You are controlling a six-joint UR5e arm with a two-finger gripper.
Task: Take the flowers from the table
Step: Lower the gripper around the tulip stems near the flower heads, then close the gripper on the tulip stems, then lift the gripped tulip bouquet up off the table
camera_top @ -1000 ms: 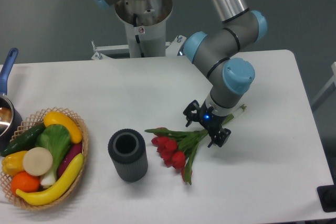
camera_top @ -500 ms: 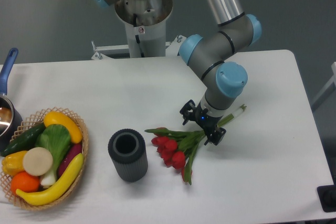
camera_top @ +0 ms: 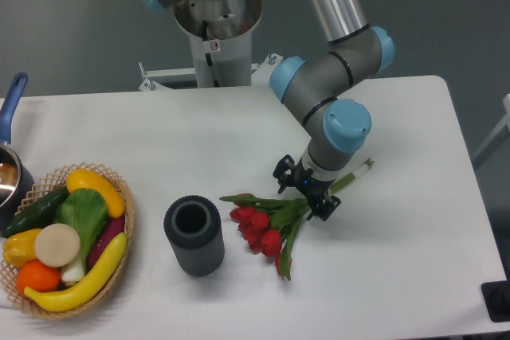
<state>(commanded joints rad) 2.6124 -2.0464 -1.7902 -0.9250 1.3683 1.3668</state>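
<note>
- Jaws of the gripper [camera_top: 307, 191] stand spread, one dark finger on either side of the green stems, low over the bunch; whether either pad already touches a stem cannot be told from this view.
- Red tulips with long stems, the flowers [camera_top: 267, 223] lie flat on the table [camera_top: 239, 125], right of centre, heads toward the near edge and stem ends running up and right under the wrist.
- Judged from this, the step in hand is closing on the stems before the lift.
- To do it well, the fingers should close where the stems lie bundled together, above the leaves, so no single stem slips out.
- The squeeze should be gentle, since thin stems will probably crush or bend.
- A straight lift would suit best, as the heavy heads will likely droop and swing.
- Just left of the heads stands a dark ribbed cylinder [camera_top: 194, 236], open at the top; the lift should stay clear of it.
- Well apart at the left edge sit a wicker basket [camera_top: 126, 219] of fruit and vegetables and a blue-handled pot [camera_top: 9, 153].
- No brand, label or readable writing shows anywhere.
</note>
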